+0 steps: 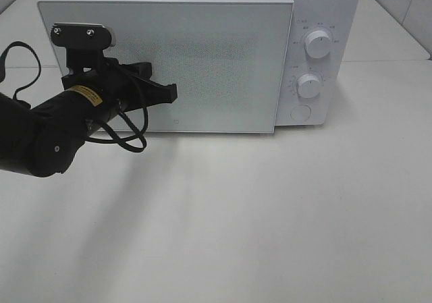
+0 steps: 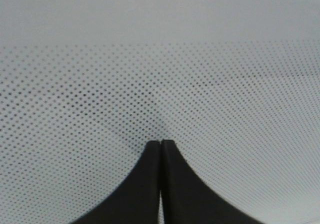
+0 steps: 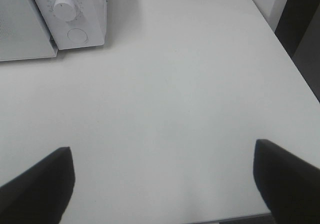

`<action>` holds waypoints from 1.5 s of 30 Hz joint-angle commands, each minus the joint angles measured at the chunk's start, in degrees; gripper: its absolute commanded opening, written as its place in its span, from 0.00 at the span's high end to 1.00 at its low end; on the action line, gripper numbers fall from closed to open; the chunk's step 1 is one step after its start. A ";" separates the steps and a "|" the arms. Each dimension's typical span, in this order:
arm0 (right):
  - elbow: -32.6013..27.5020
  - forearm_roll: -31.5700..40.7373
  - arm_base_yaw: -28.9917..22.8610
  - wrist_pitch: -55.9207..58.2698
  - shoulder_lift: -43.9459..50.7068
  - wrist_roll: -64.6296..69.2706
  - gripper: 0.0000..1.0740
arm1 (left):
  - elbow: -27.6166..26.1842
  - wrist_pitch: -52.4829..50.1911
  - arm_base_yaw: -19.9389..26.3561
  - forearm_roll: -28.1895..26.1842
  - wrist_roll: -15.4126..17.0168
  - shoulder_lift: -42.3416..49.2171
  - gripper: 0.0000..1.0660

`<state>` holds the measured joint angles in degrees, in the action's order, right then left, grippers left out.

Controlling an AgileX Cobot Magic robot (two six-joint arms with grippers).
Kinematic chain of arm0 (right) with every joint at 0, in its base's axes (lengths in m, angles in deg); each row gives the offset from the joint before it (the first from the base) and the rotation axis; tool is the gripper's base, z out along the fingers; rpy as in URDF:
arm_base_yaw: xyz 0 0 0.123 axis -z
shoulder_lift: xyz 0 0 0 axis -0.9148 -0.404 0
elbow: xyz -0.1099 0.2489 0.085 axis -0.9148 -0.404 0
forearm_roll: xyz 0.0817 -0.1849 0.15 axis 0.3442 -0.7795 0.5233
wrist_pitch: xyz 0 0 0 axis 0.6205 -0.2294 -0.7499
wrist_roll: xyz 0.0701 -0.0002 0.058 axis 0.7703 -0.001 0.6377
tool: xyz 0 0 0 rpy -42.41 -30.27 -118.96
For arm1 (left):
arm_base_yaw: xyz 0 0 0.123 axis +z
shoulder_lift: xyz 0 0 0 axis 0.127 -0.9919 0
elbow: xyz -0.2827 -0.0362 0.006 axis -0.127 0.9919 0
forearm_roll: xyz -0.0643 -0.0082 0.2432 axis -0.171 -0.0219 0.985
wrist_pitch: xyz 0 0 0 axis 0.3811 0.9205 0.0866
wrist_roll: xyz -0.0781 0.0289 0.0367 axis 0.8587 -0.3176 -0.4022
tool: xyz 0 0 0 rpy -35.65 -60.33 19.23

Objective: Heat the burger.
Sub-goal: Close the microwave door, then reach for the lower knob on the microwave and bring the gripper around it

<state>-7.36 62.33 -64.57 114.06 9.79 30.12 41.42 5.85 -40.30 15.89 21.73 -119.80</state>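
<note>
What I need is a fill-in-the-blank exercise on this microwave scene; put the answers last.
1. The left gripper, its tips at the microwave door, is ___.
2. The right gripper, above the table, is ___.
3. Beside the door sit ___ round knobs.
Answers: shut; open; two.
</note>
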 commanded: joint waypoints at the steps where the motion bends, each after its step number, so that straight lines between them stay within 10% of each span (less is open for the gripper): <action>1: -0.06 -0.11 0.34 -0.46 1.26 -0.46 0.13 | -4.76 -3.72 1.09 -6.53 -2.98 -0.80 1.00; 22: -0.06 -0.11 0.34 -0.46 1.26 -0.46 0.13 | -14.32 0.80 0.11 -9.28 -4.01 -3.78 1.00; 31: -0.06 -0.11 0.34 -0.46 1.26 -0.46 0.13 | -14.04 5.04 -4.18 -10.03 -11.12 -0.74 1.00; 45: -0.06 -0.11 0.34 -0.46 1.26 -0.46 0.13 | -14.04 37.82 -9.57 -9.22 -15.30 10.94 1.00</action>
<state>-7.36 62.33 -64.57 114.06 9.79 30.12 27.72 41.31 -49.52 6.49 6.66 -109.89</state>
